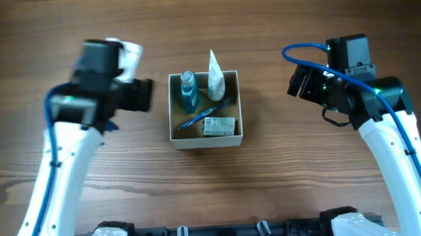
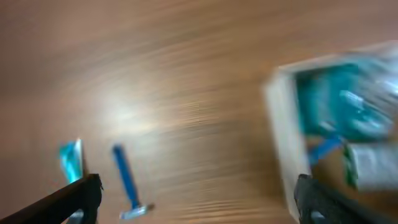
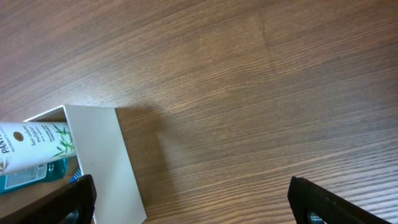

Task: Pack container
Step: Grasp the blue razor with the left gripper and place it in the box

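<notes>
The container (image 1: 206,141), a square white-walled box with a brown inside, sits mid-table. It holds a blue bottle (image 1: 189,90), a white tube (image 1: 216,78), a blue toothbrush (image 1: 207,114) and a small pale packet (image 1: 219,126). My left gripper (image 1: 142,95) is open and empty, just left of the box. The blurred left wrist view shows its fingers (image 2: 199,199) over bare wood, the box wall (image 2: 283,124) at the right, and a blue razor (image 2: 127,183) on the table. My right gripper (image 1: 298,82) is open and empty, right of the box (image 3: 102,155).
A small teal item (image 2: 70,158) lies beside the razor in the left wrist view; both are hidden under the left arm in the overhead view. The right wrist view shows the white tube (image 3: 31,140) over the box edge and bare wood between the fingers (image 3: 193,199).
</notes>
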